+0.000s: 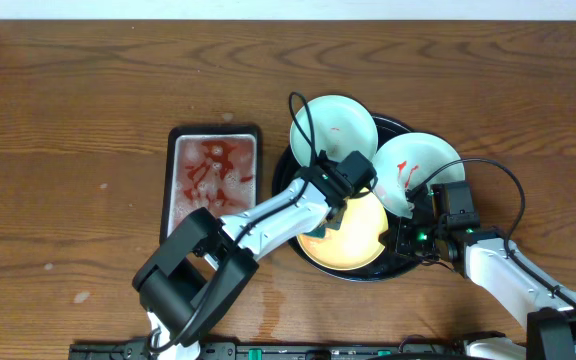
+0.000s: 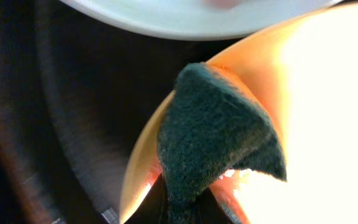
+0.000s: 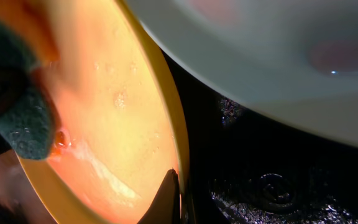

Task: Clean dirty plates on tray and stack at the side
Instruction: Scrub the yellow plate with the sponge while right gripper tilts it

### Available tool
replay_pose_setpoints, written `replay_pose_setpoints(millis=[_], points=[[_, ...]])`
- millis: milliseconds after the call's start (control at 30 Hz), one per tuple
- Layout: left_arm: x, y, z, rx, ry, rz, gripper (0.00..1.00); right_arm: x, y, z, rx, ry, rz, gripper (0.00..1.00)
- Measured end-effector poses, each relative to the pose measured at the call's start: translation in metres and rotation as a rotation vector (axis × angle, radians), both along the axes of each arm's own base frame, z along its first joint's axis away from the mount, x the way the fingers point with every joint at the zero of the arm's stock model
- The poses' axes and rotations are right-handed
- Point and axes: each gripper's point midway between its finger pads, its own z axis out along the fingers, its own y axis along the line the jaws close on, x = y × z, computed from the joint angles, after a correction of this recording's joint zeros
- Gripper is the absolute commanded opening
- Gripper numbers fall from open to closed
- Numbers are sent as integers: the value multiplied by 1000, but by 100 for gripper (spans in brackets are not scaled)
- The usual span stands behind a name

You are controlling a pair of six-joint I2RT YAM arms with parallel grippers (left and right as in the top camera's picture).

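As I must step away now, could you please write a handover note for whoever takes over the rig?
Left gripper: jaws shut on dark green scouring sponge, against pale yellow round plastic plate.
Right gripper: jaws shut on that plate's rim.
Large round black tray holds all three; pale blue plate and white plate show red smears.
None stacked yet; scrubbing and stacking remain.

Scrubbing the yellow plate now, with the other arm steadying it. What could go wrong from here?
The right end effector pinches the yellow plate only by its rim, and the surface looks wet; pressure from the sponge could twist it loose. The white plate, with red smears, crowds the yellow one's edge, so a slip could knock it and re-soil the plate.
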Motion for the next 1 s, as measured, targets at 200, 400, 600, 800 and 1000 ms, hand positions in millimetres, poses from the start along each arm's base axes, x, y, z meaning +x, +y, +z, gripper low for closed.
replay_pose_setpoints(millis=[200, 400, 600, 800, 1000], points=[[3, -51, 1, -309, 75, -11, 9, 1, -2, 0, -9, 1, -7, 1], [-15, -86, -2, -468, 190, -43, 10, 3, -6, -2, -32, -5, -18, 1], [-38, -104, -2, -523, 284, -94, 8, 4, -7, -2, -40, -5, -21, 1], [-57, -102, -1, -511, 364, -117, 8, 4, -7, -2, -41, -5, -20, 1], [-76, -79, 1, -415, 424, -100, 8, 4, -7, -2, -41, -5, -20, 1]])
